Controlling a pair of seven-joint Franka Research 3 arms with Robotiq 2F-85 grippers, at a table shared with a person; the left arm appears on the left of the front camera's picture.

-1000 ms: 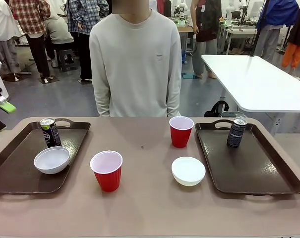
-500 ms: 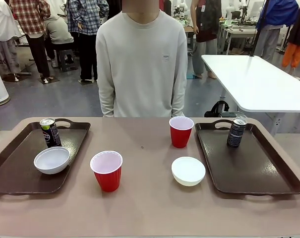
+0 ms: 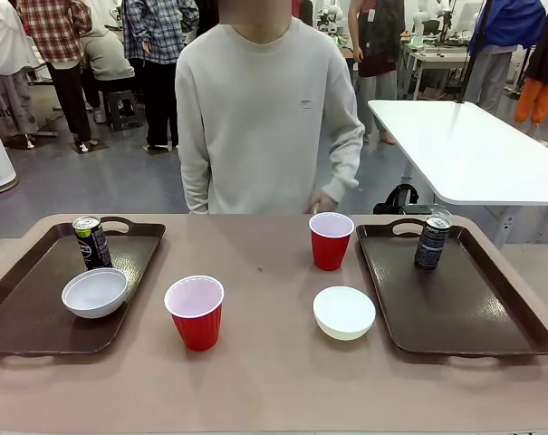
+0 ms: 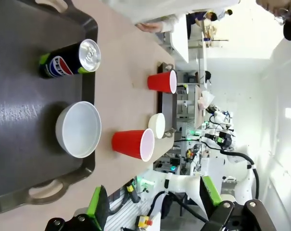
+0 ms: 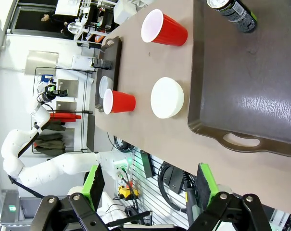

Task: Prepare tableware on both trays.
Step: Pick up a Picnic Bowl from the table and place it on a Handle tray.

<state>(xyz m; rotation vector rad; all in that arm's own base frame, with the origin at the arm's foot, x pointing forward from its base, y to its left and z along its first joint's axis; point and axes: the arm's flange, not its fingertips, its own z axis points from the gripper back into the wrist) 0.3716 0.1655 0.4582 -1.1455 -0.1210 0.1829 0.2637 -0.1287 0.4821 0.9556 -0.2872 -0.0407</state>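
Left claw [image 4: 155,202] and right claw [image 5: 150,185] released; best lift white bowl [image 3: 344,312] by its rim (level) onto right tray [image 3: 473,308].

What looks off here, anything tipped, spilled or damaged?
Nothing tipped, spilled or damaged. Left tray holds the Pepsi can and a white bowl, right tray only a dark can. The near red cup, far red cup and second white bowl sit on the table between the trays: unplaced, not odd.
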